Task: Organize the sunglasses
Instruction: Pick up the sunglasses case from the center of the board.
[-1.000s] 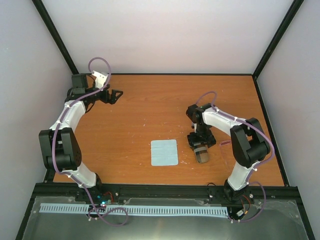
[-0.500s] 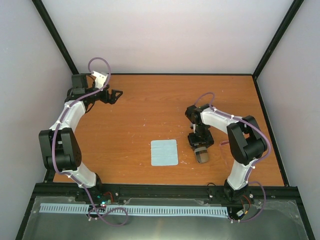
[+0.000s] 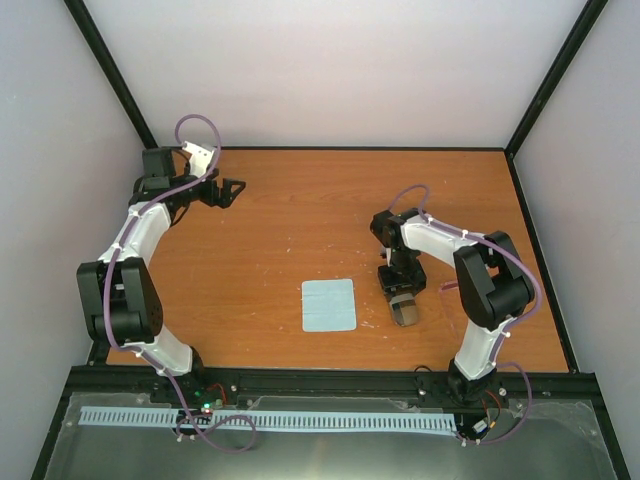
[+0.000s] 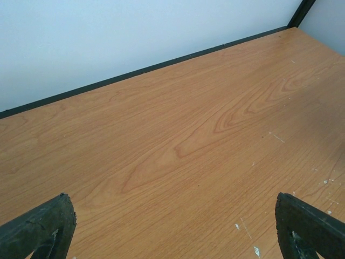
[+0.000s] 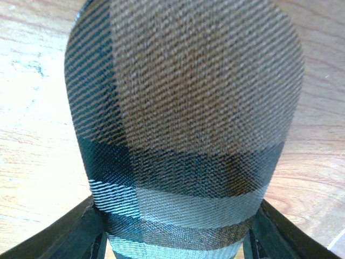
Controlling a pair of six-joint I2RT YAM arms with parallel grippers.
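Note:
The brown grey-striped case lies pointing toward the near edge, right of the table's middle. It fills the right wrist view. My right gripper is shut on the case's far end, one finger against each side. The pink sunglasses are not clearly in view. A thin pink sliver shows beside the right forearm, and I cannot tell what it is. My left gripper is open and empty at the far left, over bare wood.
A light blue square cloth lies flat left of the case. The wooden table is walled at the back and both sides, with a black rail at the near edge.
The right arm's elbow has drawn slightly inward and the case has shifted a touch. The left arm has not moved.

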